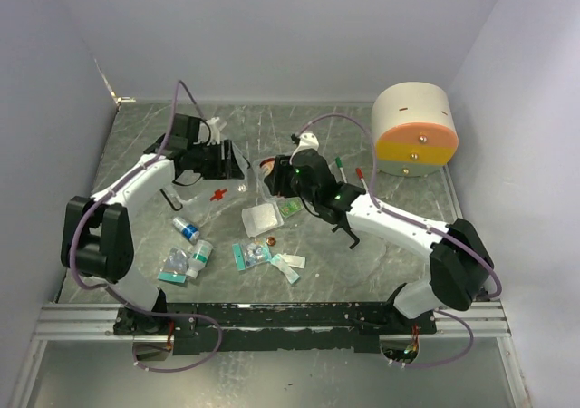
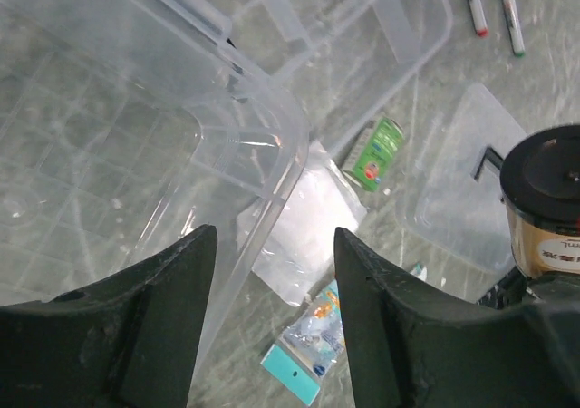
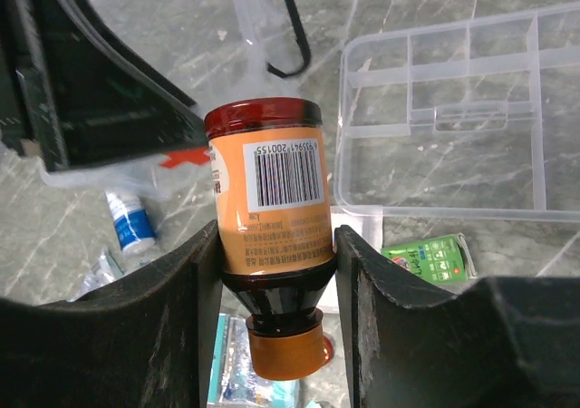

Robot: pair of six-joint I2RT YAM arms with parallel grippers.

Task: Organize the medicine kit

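Right pincer [image 3: 276, 236]: clamped on a round amber bottle [image 3: 269, 199] with an orange barcoded label and an orange cap. I cannot tell whether it is glass or plastic. The fingers press opposite sides of the label, with the cap end away from my wrist camera. I judge the grip is on the body because that is the widest, straightest span.

Left pincer [image 2: 274, 240]: fingers apart, straddling a corner of the clear plastic rectangular box [image 2: 136, 154]. The wall runs down between them and touches neither, as far as I can see. My read is that it stands there to pinch the wall and steady the box.

Medicine kit: the box body lies left of and beyond the left fingertips. Its clear divided tray insert [image 3: 453, 127] lies flat beyond the right fingertips and off to their right, its visible compartments bare.

By the right fingers: a small green packet [image 3: 426, 256] sits just right of the right-hand finger, at the tray's near edge.

By the left fingers: a flat white sachet [image 2: 304, 231] lies just past the tips, beside the box corner.

Step, my judgement: carrying the bottle to the kit. The task looks early, with the tray unfilled.

Risk: the bottle looks too bulky for the tray cells, so it probably belongs in the box instead. The smooth label could let it swivel in the grip.
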